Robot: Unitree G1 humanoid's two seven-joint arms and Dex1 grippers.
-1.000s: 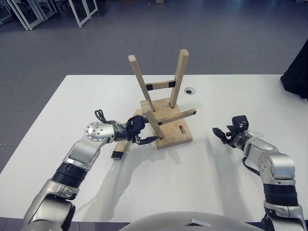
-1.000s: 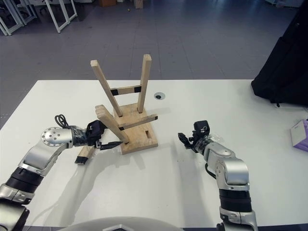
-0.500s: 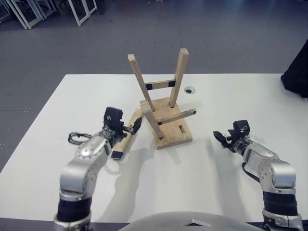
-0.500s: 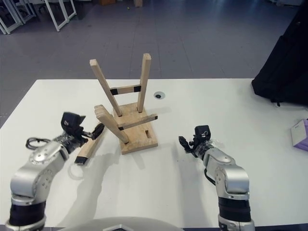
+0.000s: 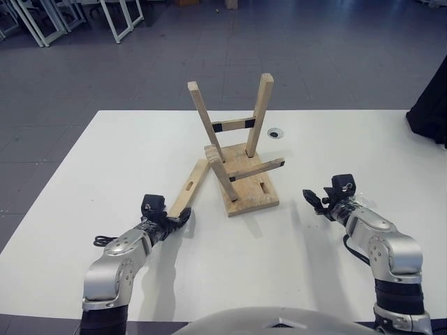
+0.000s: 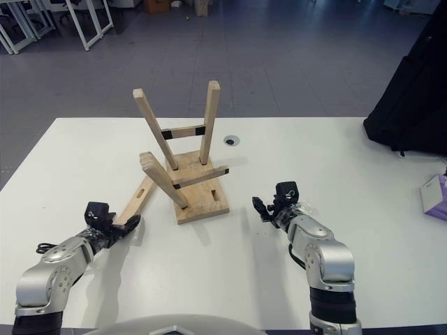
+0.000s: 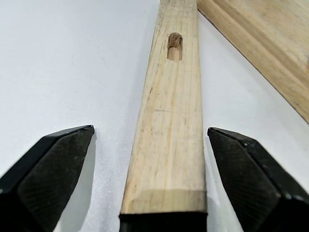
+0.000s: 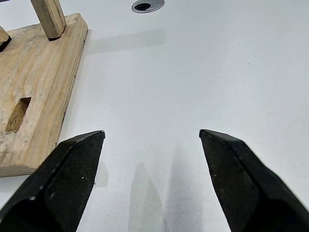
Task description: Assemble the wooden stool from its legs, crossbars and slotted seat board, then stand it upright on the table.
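Upside down on the white desk (image 5: 335,146), the part-built stool rests on its slotted seat board (image 5: 255,199), which lies flat near the middle. Three legs rise from the board. Two far legs (image 5: 202,115) (image 5: 260,112) lean apart and are joined by a short crossbar (image 5: 234,124) with dark ends. A third leg (image 5: 222,173) tilts at the near left corner and holds a second crossbar (image 5: 257,167) whose right end sticks out free. One slot (image 5: 267,186) at the board's near right corner stands unfilled.

A fourth, loose leg (image 5: 187,188) lies flat on the desk to the left of the board, its far end just beside the board's edge. The pictures do not show whether the two touch.

The left gripper (image 5: 181,217) sits low at the near end of this loose leg, released. Its fingers are spread to either side of the wood, with bare desk showing between each pad and the leg.

The right gripper (image 8: 151,132) rests near the desk surface to the right of the seat board, apart from it. It is also released, its fingers wide and holding nothing.

A round cable port (image 5: 275,131) sits in the desk behind the stool.
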